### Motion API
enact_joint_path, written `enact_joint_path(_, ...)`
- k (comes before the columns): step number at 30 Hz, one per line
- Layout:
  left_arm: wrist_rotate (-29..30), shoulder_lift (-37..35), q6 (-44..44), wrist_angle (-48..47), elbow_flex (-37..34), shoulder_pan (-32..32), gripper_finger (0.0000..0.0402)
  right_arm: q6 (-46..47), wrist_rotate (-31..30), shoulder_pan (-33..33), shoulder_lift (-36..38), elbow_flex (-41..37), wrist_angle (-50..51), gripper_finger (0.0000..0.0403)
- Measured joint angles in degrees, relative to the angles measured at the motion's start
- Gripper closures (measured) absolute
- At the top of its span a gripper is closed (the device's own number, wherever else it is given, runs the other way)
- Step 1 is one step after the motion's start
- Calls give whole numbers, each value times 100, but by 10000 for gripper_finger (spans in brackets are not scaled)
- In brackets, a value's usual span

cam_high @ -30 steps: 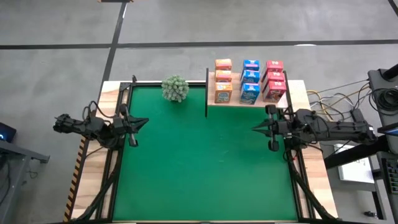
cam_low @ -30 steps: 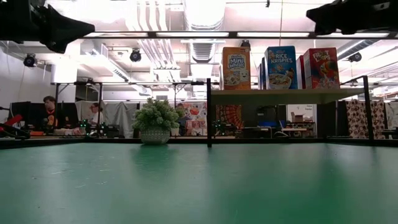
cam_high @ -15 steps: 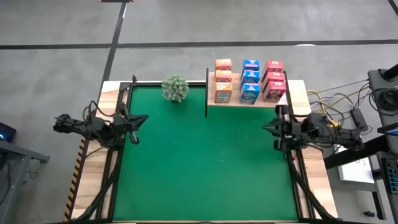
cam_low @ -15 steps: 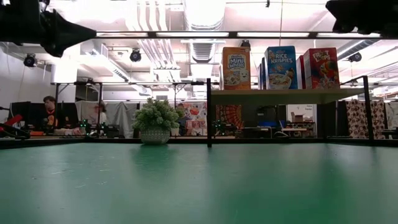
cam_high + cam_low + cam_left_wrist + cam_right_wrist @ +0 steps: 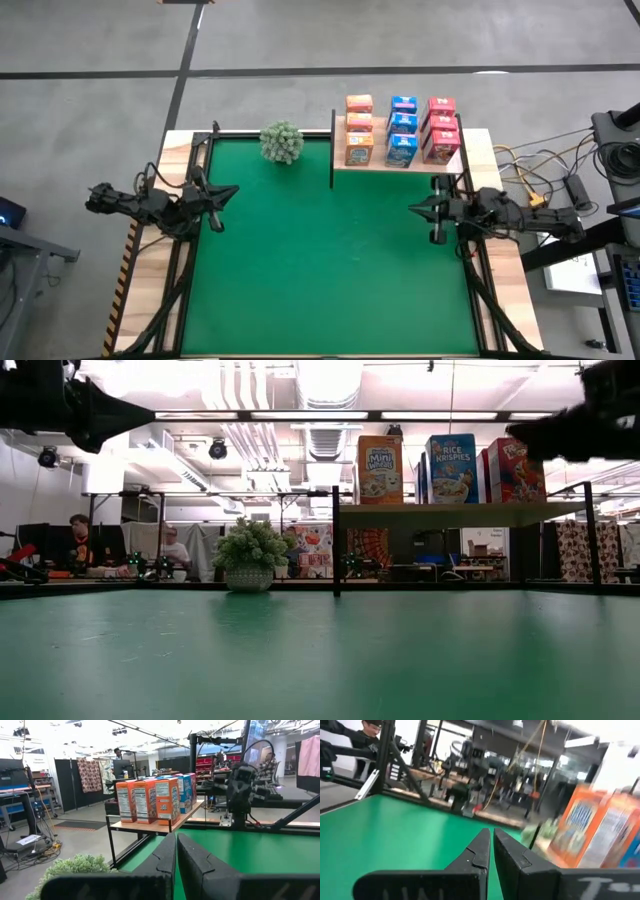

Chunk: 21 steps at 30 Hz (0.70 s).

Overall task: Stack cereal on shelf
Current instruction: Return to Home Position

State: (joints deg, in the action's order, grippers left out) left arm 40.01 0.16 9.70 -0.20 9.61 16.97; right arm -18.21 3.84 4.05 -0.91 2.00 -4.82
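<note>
Right pincer (image 5: 418,209), closed, hangs near the shelved cereal (image 5: 402,130).

Bxs: 3 orange (image 5: 359,128), 3 blue (image 5: 402,128), 3 red (image 5: 441,128); 1 plant (image 5: 282,141).

Ceiling lights (image 5: 330,380) blow out white in the low view, so the left arm (image 5: 60,405) and right arm (image 5: 585,425) go near-black against them. Overhead it's even, soft shadows. Right wrist view: cereal (image 5: 590,830) smeared with blur.
</note>
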Motion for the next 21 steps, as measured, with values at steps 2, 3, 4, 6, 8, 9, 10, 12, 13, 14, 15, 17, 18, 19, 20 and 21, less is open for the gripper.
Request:
enact_joint_path(2, 0, 0, -10, 44, 0, 0, 402, 296, -8, 0, -2, -129, 108, 390)
enact_joint_path(3, 0, -6, -14, 63, 0, 2, 402, 408, -33, -2, 0, -129, 189, 390)
enact_joint_path(4, 0, -7, -14, 63, 0, 2, 402, 529, -45, -2, 0, -127, 337, 390)
enact_joint_path(6, -2, 7, -14, 56, 0, 2, 402, 718, -98, -2, -6, -124, 384, 390)
enact_joint_path(8, -3, 33, -16, 62, 0, 2, 402, 850, -152, -2, -34, -124, 393, 390)
enact_joint_path(9, -9, 40, -16, 52, 0, 2, 402, 867, -196, -2, -50, -124, 402, 390)
enact_joint_path(10, -8, 52, -16, 50, 0, 2, 402, 865, -227, -2, -70, -124, 409, 390)
enact_joint_path(12, -9, 55, -15, 45, 0, 2, 402, 831, -245, -2, -74, -124, 413, 390)
enact_joint_path(13, -9, 55, -16, 50, 0, 2, 402, 809, -247, -2, -74, -124, 415, 390)
enact_joint_path(14, -9, 55, -16, 50, 0, 2, 402, 793, -245, -2, -74, -124, 415, 390)
enact_joint_path(15, -9, 55, -15, 50, 0, 2, 402, 797, -245, -2, -72, -124, 417, 390)
enact_joint_path(17, -9, 52, -14, 50, 0, 2, 402, 886, -246, -3, -72, -124, 417, 390)
enact_joint_path(18, -9, 52, -16, 50, 0, 2, 402, 947, -245, -2, -73, -124, 419, 390)
enact_joint_path(19, -9, 52, -16, 50, 0, 2, 402, 967, -247, -2, -72, -124, 422, 390)
enact_joint_path(20, -9, 52, -15, 50, 0, 2, 402, 966, -245, -4, -72, -124, 422, 390)
enact_joint_path(21, -9, 52, -16, 50, 0, 2, 402, 966, -245, -4, -72, -124, 421, 390)
